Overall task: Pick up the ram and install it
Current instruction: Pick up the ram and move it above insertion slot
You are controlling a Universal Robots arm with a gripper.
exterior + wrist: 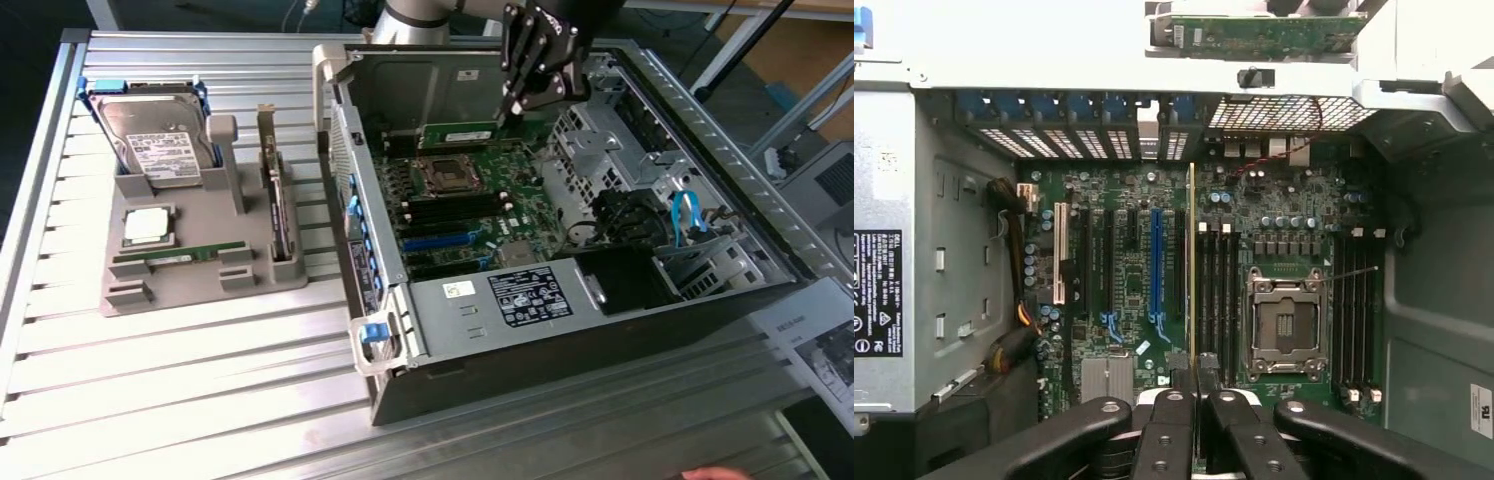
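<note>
I have the ram (461,133) (1192,260), a long, thin green circuit-board stick, pinched in the black end effector (511,112) (1192,390), whose fingers are drawn in narrow on it. On the wrist view I see the stick edge-on, as a fine pale line running out from between the fingertips over the green motherboard (514,160) (1274,200). On the exterior view its flat green face shows, held level and reaching from the fingers toward the exterior view's left, over the far part of the board. I cannot tell whether its lower edge touches anything.

On the wrist view the stick lines up just beside a bank of black memory slots (1216,290), between them and a long blue expansion slot (1155,265). The square metal processor socket (447,175) (1284,322) sits on the far side of that bank.

The open grey computer case (441,320) lies on its side on the ribbed metal tabletop (200,380), with its whole upper side open. A raised grey panel (400,85) stands close behind the ram. A perforated metal drive cage (587,135) is near the end effector on the exterior view's right.

Well apart, at the exterior view's left, a grey plastic holder (200,280) carries a silver hard drive (154,140), a square silver processor chip (147,225), a dark expansion card (276,195) on edge and a second green stick (180,253) lying flat.
</note>
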